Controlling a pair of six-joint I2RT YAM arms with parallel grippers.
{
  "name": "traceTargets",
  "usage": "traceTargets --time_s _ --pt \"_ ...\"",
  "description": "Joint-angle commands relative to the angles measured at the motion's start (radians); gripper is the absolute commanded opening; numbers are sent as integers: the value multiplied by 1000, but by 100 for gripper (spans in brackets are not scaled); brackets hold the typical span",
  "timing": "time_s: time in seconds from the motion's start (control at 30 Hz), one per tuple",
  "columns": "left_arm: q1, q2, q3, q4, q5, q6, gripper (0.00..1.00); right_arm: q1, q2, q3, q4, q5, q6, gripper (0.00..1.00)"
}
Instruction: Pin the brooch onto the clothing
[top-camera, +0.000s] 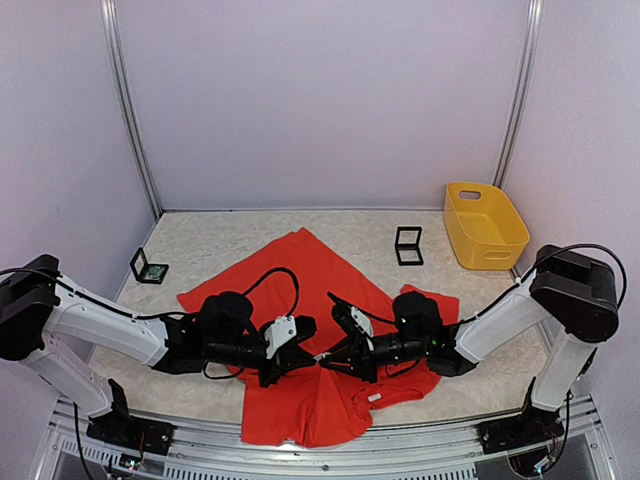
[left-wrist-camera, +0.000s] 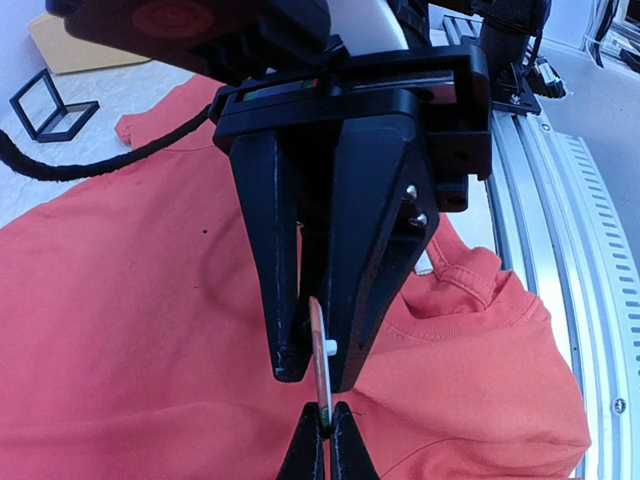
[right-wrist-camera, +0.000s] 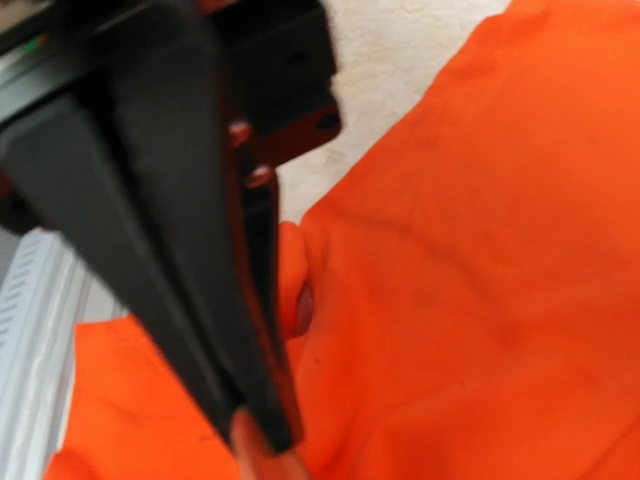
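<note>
The red T-shirt (top-camera: 310, 275) lies crumpled on the table, its neckline with a small white label (top-camera: 375, 397) near the front edge. Both grippers meet tip to tip over it. The brooch (left-wrist-camera: 322, 355) is a thin disc seen edge-on, with a white peg on one face. My left gripper (left-wrist-camera: 327, 432) is shut on its lower edge. My right gripper (left-wrist-camera: 318, 375) comes from above, with its fingers closing on both faces. In the blurred right wrist view the left gripper (right-wrist-camera: 262, 430) fills the left side, with a pinkish bit of the brooch (right-wrist-camera: 255, 458) at its tip and the shirt (right-wrist-camera: 480, 300) behind.
A yellow bin (top-camera: 485, 225) stands at the back right. A small open black box (top-camera: 408, 245) is beside it, and another black box (top-camera: 149, 266) is at the left. The aluminium rail (left-wrist-camera: 560, 230) runs along the table's near edge by the shirt's neckline (left-wrist-camera: 470, 290).
</note>
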Motion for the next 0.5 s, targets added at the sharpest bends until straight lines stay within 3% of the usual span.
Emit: traceTargets --time_s 0.0,0.2,0.47 --pt "-31 8 22 0 56 28 0 -49 3 35 35 26 87 13" --pt "-33 5 20 0 58 31 0 -90 10 94 -25 -84 153 13" --pt "-32 -1 5 14 38 23 0 -103 1 63 17 -80 181 13"
